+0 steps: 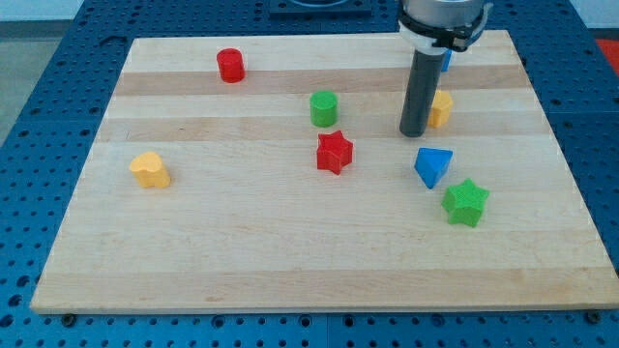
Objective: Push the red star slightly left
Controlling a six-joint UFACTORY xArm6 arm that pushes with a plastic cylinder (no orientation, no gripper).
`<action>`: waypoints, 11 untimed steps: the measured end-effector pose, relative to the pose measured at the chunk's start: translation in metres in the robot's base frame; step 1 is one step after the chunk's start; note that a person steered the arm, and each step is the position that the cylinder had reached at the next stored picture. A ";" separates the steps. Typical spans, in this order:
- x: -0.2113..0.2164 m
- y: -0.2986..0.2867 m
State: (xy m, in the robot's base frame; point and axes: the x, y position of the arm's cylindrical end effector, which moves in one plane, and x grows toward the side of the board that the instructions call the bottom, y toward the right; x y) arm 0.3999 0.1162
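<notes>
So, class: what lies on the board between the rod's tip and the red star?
Nothing: the camera view shows bare wood between my tip and the red star.

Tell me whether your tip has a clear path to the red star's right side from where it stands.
Probably yes. My tip stands up and right of the red star, with bare board between them. The blue block and green cylinder lie off that path.
</notes>
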 end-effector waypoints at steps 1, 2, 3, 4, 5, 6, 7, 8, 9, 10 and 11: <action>0.013 -0.005; 0.022 -0.014; 0.022 -0.031; 0.023 -0.038; 0.029 -0.051; 0.039 -0.054; 0.048 -0.055; 0.054 -0.079; 0.054 -0.098; 0.054 -0.104; 0.049 -0.104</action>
